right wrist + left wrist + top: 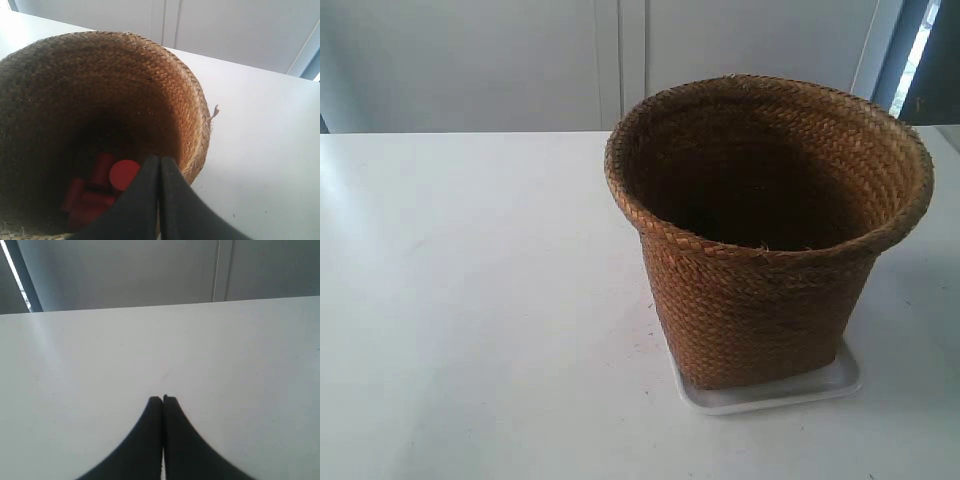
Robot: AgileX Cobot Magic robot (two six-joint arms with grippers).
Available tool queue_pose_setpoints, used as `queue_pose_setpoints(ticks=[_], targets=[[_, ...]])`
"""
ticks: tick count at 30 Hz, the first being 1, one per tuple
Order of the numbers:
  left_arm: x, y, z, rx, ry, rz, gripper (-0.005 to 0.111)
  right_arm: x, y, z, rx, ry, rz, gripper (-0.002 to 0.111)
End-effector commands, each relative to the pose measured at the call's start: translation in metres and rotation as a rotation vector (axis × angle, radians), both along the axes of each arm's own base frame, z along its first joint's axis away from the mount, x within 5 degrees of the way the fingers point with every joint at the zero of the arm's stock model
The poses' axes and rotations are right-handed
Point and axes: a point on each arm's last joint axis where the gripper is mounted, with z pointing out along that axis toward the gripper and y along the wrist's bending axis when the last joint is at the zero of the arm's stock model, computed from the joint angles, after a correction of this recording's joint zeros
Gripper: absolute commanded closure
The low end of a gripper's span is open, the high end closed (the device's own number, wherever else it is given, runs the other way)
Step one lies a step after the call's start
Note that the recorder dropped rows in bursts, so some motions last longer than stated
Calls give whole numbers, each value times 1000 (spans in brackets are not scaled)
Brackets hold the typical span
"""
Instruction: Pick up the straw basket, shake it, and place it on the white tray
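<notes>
The straw basket (760,300) stands upright on the white tray (825,385), which shows only as a thin edge under its base. Neither arm shows in the exterior view. In the right wrist view my right gripper (160,159) is shut with nothing between its fingers. It hangs above the basket (100,90), close to its braided rim. Several red cylinders (120,175) lie at the basket's dark bottom. My left gripper (162,399) is shut too, over bare white table, with no basket in its view.
The white table (470,300) stretches wide to the exterior view's left of the basket. A pale wall with panel seams (620,60) runs along the far table edge. A window strip (915,50) is at the back right.
</notes>
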Motion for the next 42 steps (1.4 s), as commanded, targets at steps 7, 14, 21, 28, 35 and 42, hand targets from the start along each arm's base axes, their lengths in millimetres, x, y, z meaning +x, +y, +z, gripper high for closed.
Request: queue_pose_setpoints(ticks=[7, 14, 21, 28, 35, 42], targets=[[-18, -1, -47, -13, -38, 0, 107, 0, 0, -1, 11, -10, -7, 108], [-14, -2, -76, -41, 48, -4, 107, 0, 0, -1, 11, -10, -7, 108], [-13, -2, -75, -38, 43, -5, 107, 0, 0, -1, 11, -10, -7, 108], [-13, -2, -78, -38, 48, -5, 107, 0, 0, -1, 11, -10, -7, 108], [-12, -2, -108, -41, 138, -3, 107, 0, 0, -1, 11, -10, -7, 108], [-10, -1, -104, -30, 95, -2, 107, 0, 0, -1, 11, -10, -7, 108]])
